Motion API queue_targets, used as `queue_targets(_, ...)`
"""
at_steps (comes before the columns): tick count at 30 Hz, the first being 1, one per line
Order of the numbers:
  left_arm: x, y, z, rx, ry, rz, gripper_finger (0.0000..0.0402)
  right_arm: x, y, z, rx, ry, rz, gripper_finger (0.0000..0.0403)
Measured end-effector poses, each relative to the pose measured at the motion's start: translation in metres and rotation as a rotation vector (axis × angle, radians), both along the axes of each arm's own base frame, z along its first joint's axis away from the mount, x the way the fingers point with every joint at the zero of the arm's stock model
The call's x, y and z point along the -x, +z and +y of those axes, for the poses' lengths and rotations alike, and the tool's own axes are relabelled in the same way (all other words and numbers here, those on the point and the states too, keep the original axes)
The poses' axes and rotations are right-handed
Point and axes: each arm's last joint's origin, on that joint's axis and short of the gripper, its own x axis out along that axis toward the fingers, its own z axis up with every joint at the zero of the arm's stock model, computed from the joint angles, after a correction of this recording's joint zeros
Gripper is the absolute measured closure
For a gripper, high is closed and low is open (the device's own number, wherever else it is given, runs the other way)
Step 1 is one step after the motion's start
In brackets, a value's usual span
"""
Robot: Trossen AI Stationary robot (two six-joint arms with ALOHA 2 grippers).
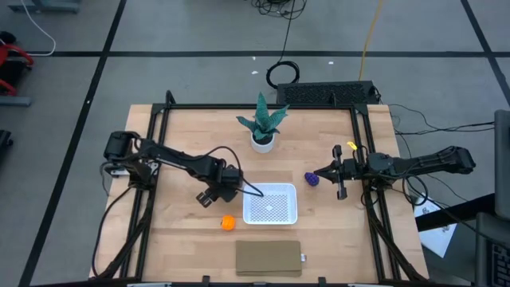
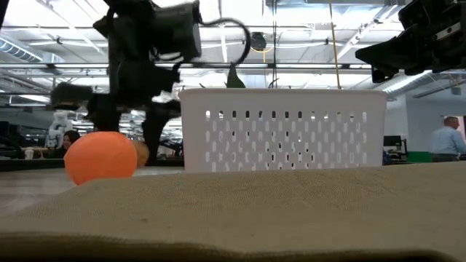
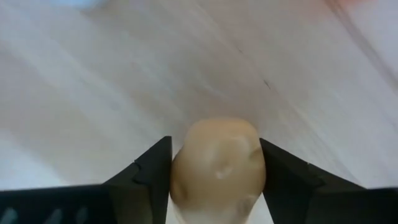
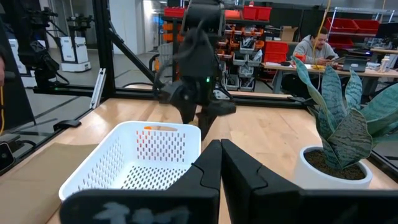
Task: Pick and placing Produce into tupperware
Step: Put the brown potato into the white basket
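High view shows the pale wooden worktop (image 1: 183,135) with the shallow white perforated plastic tupperware (image 1: 269,202) just beside the left gripper (image 1: 209,196) on its inner side; a flat tan-brown rectangular pad (image 1: 268,258) lies nearer the front edge, a green potted plant (image 1: 263,125) stands at the back, and the right gripper (image 1: 340,177) waits well apart on the other side of the container, its fingers pressed together on nothing; the dark purple lump (image 1: 312,179) sits just ahead of those shut fingers; the bright orange ball (image 1: 228,223) rests on the worktop a little to the front of the left fingers, outside the container.

To do this step well, I judge the left fingers should finish closing evenly across the widest part of the piece, then lift straight up before swinging over the container's wall, so nothing rolls away.

In the left wrist view the two dark fingers (image 3: 149,174) stand about halfway apart, one on each side of the tan-yellow oval toy piece (image 3: 217,169), both touching or very nearly touching its flanks; whether the grip is already firm I cannot tell; the oval seems to sit low over the wood, not in the tupperware.
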Motion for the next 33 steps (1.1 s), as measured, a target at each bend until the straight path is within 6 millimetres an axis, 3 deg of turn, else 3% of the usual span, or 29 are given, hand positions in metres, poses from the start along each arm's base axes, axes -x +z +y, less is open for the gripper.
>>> queue_targets(5, 0.003, 0.027, 0.001, -0.012, 0.011, -0.085, 0.0191, 0.000, 0.000, 0.000, 0.000, 0.000, 0.000, 0.0403)
queue_targets(13, 0.011, 0.074, 0.006, 0.016, 0.111, -0.225, 0.0209, 0.000, 0.000, 0.000, 0.000, 0.000, 0.000, 0.0403)
queue_targets(21, 0.013, 0.111, 0.014, 0.050, 0.283, -0.193, 0.0199, 0.000, 0.001, 0.000, -0.001, 0.000, -0.008, 0.0403)
queue_targets(27, 0.012, 0.139, 0.014, 0.060, 0.299, -0.215, 0.0217, 0.000, 0.001, 0.000, -0.001, 0.000, -0.008, 0.0403)
queue_targets(33, 0.009, 0.167, 0.019, 0.139, 0.309, -0.271, 0.0204, 0.000, 0.001, 0.000, -0.001, 0.000, -0.008, 0.0403)
